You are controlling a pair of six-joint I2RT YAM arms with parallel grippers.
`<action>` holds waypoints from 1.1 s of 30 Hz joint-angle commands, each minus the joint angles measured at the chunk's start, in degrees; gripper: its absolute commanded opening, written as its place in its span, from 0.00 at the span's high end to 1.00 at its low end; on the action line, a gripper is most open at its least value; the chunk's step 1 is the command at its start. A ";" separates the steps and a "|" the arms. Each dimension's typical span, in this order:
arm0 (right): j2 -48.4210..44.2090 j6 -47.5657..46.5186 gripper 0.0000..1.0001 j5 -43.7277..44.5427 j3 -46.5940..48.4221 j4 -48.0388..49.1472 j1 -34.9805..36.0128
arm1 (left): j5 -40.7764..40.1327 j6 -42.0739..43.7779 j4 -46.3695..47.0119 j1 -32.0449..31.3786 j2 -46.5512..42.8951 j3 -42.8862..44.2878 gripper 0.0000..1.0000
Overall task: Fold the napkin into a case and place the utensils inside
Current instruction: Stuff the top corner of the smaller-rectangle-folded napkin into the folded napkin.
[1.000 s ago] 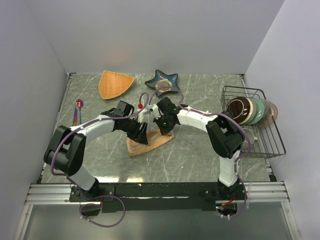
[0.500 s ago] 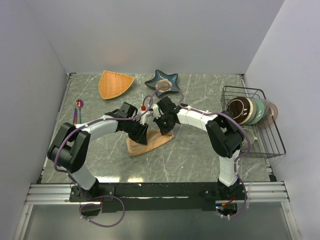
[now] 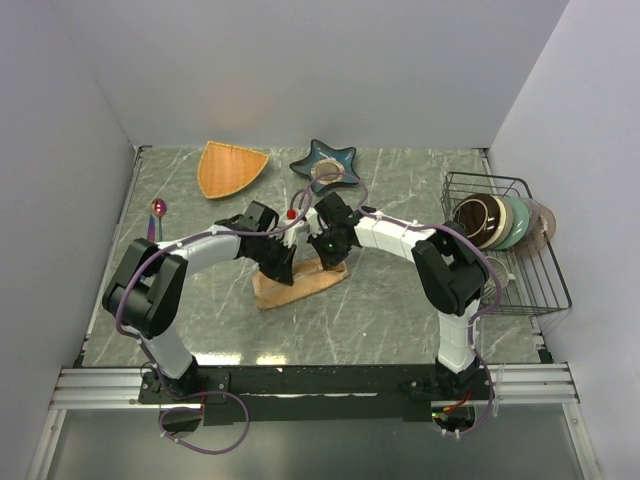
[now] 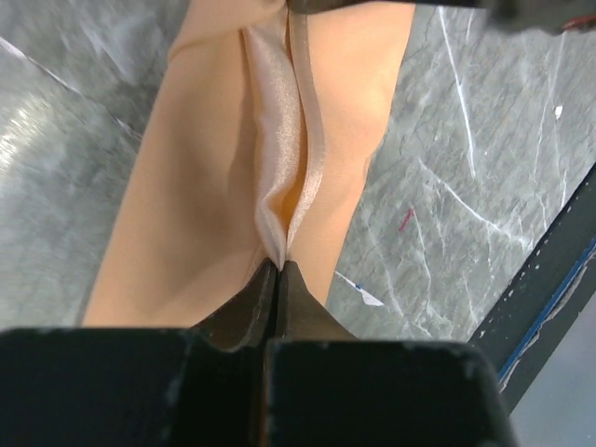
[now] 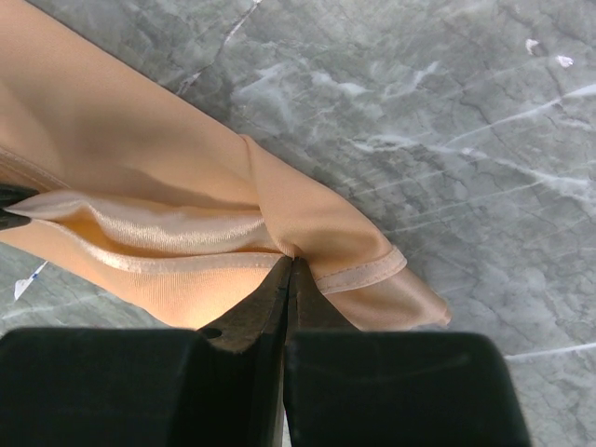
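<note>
The peach-orange napkin [image 3: 308, 285] lies bunched mid-table, with both grippers down on it. My left gripper [image 3: 281, 266] is shut on a raised fold of the napkin [image 4: 205, 186]; the satin pinch sits right at its fingertips [image 4: 277, 267]. My right gripper [image 3: 329, 256] is shut on the napkin's [image 5: 140, 140] other end, where a hemmed corner curls past its tips [image 5: 291, 261]. The utensils [image 3: 156, 212], a purple-pink spoon among them, lie by the left wall, far from both grippers.
An orange fan-shaped dish [image 3: 230, 167] and a dark blue star-shaped dish [image 3: 326, 163] sit at the back. A wire rack [image 3: 505, 285] holding several bowls stands at the right edge. Walls close in the left and right sides.
My left gripper has closed from open onto the napkin fold, and the left arm's elbow has shifted right. The right gripper stays shut on the napkin.
</note>
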 commanded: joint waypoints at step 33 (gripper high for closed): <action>-3.79 5.60 0.61 -18.88 8.81 -13.34 -10.88 | -4.98 14.32 -2.24 -0.29 12.43 9.25 0.99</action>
